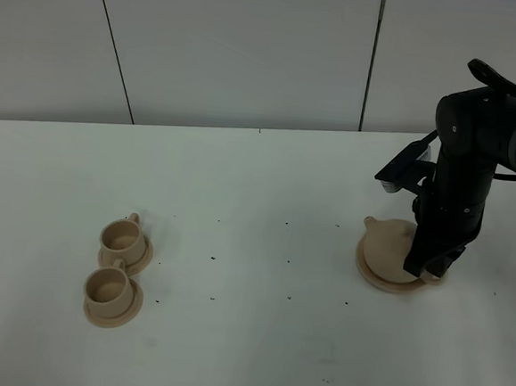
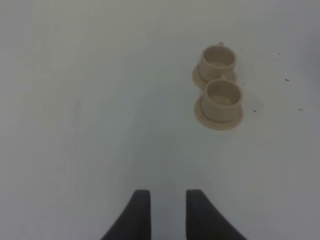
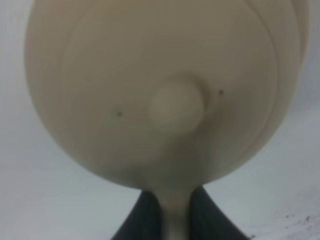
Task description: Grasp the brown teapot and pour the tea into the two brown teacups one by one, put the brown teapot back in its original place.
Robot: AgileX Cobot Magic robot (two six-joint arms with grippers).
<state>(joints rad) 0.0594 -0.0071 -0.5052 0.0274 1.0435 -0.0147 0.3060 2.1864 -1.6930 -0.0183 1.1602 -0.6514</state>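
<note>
High view: shows the brown teapot sitting on the tan disc at the right, with the right gripper down against its right side; places rear teacup and front teacup well apart from it, at the left.

Left wrist view: finds the left gripper over the table, fingers spread, holding nothing.

Right wrist view: fills with the blurred teapot; catches dark fingers pinching what is probably its handle.
</note>
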